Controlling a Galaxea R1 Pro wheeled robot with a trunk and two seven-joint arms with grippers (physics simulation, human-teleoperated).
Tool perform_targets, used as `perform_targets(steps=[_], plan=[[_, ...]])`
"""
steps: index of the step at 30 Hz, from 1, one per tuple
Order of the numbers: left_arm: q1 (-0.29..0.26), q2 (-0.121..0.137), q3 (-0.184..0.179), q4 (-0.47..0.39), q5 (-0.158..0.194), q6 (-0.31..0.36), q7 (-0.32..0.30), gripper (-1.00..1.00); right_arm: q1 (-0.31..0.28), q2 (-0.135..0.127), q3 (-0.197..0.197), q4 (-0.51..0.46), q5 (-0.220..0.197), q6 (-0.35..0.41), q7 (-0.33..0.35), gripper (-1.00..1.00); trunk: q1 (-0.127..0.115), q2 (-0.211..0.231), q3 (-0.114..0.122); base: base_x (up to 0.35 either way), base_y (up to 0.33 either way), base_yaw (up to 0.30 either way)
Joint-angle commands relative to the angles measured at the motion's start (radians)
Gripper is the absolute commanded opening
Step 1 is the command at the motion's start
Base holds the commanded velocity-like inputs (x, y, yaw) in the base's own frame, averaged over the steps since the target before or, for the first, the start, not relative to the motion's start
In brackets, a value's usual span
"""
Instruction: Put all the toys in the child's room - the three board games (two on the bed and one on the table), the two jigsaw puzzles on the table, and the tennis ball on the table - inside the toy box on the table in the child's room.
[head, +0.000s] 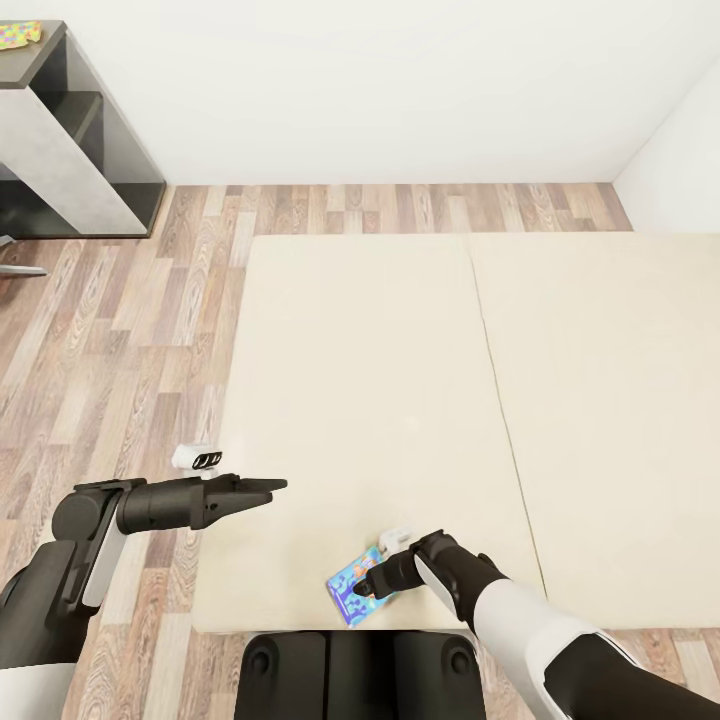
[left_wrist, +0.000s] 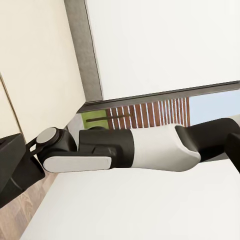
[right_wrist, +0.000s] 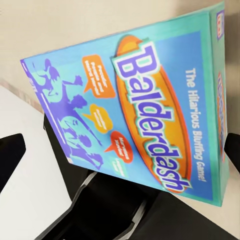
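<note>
At near edge of large cream-beige bed, well left of the seam between its two halves: flat turquoise-blue board game box, one corner past the edge and above the dark robot base. On the cover, seen from the right wrist camera, an orange oval with the word "Balderdash" and purple figures.

Right black end effector directly over this box. From the right wrist view, dark fingertips spread far apart, at both sides of the box. Grasping the box or only framing it: cannot tell.

Left black end effector open, holding nothing, hanging over the left border of the bed and well apart from the box, its arm out over the wood-plank floor.

Far to the left, against the white wall, a grey and dark surface with one thin multicolour jigsaw puzzle sheet on top, partly cut by the picture edge.
</note>
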Motion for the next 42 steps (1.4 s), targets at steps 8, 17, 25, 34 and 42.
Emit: perform_targets(steps=[8,17,25,34,42], plan=[[0.000,0.000,0.000,0.000,0.000,0.011,-0.004,1.00,-0.001,-0.001,0.007,-0.001,-0.010,0.004,-0.002,1.00,0.001,-0.002,-0.001,0.000,0.001,0.000],[0.000,0.000,0.000,0.000,-0.001,0.011,-0.004,1.00,-0.001,-0.001,0.007,-0.001,-0.010,0.004,-0.002,1.00,0.001,-0.002,-0.001,0.000,0.049,0.000],[0.000,0.000,0.000,0.000,-0.001,0.011,-0.004,1.00,-0.001,-0.001,0.007,-0.001,-0.010,0.004,-0.002,1.00,0.001,-0.002,-0.001,0.000,0.012,0.000],[0.000,0.000,0.000,0.000,0.000,0.011,-0.004,1.00,-0.001,-0.001,0.007,-0.001,-0.011,0.004,-0.002,1.00,0.001,-0.002,-0.001,0.000,0.037,0.000],[0.000,0.000,0.000,0.000,0.000,0.011,-0.004,1.00,-0.001,-0.001,0.007,-0.001,-0.010,0.004,-0.002,1.00,0.001,-0.002,-0.001,0.000,0.015,0.000]])
